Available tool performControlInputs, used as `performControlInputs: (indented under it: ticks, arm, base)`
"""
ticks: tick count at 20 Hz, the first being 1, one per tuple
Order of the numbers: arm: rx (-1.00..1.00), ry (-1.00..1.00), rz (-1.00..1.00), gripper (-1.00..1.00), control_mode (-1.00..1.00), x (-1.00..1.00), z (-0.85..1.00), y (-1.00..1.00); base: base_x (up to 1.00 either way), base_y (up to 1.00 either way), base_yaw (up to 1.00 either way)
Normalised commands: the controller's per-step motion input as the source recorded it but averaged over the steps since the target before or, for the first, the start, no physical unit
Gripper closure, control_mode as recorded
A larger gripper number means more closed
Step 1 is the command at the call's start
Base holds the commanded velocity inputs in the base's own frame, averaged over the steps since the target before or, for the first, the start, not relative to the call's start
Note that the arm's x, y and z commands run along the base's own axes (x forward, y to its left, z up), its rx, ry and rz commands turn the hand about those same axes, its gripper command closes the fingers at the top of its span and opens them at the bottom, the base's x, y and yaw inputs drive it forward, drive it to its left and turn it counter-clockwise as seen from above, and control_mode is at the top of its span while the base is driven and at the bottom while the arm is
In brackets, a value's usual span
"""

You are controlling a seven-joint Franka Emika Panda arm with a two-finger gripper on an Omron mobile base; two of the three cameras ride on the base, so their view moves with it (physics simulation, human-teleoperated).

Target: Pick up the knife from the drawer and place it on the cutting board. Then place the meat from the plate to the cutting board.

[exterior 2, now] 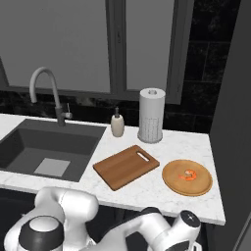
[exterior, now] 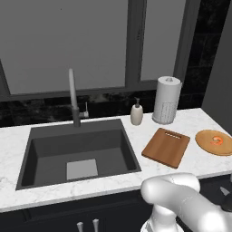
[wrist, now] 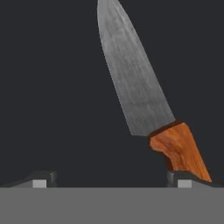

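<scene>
Knife (wrist: 144,100): lies flat on a dark surface, grey blade pointing away from the tool (wrist: 111,180), brown handle nearest, beside one fingertip (wrist: 183,178). Tool: jaws spread wide, gripping nothing. Cutting board (exterior: 166,147) and plate (exterior: 214,142): on the tabletop (exterior: 113,181), meat (exterior: 217,141) on plate.

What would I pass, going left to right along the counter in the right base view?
Faucet → sink → soap bottle → cutting board → paper towel roll → plate, with the meat on it.
</scene>
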Motion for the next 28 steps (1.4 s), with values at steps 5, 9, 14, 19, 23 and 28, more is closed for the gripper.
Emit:
performControlInputs:
  ticks: [5,9,14,19,23,28]
  arm:
    - [0.0,0.0,0.0,-1.0,-1.0,0.15,-0.15,-0.74]
    - [-0.01,0.0,0.0,-1.0,-1.0,0.01,-0.16,-0.52]
    - [0.0,0.0,0.0,-1.0,-1.0,0.0,-0.31,-0.41]
    - [0.0,0.0,0.01,-1.0,-1.0,-0.42,-0.34,-0.41]
    - [0.0,0.0,0.03,-1.0,-1.0,-0.72,-0.3,-0.25]
    - [0.0,0.0,0.09,-1.0,-1.0,-0.47,-0.3,-0.06]
  base:
    - [0.0,0.0,0.0]
    - [0.0,0.0,0.0]
    - [0.0,0.0,0.0]
    - [0.0,0.0,0.0]
    - [0.0,0.0,0.0]
    - [0.0,0.0,0.0]
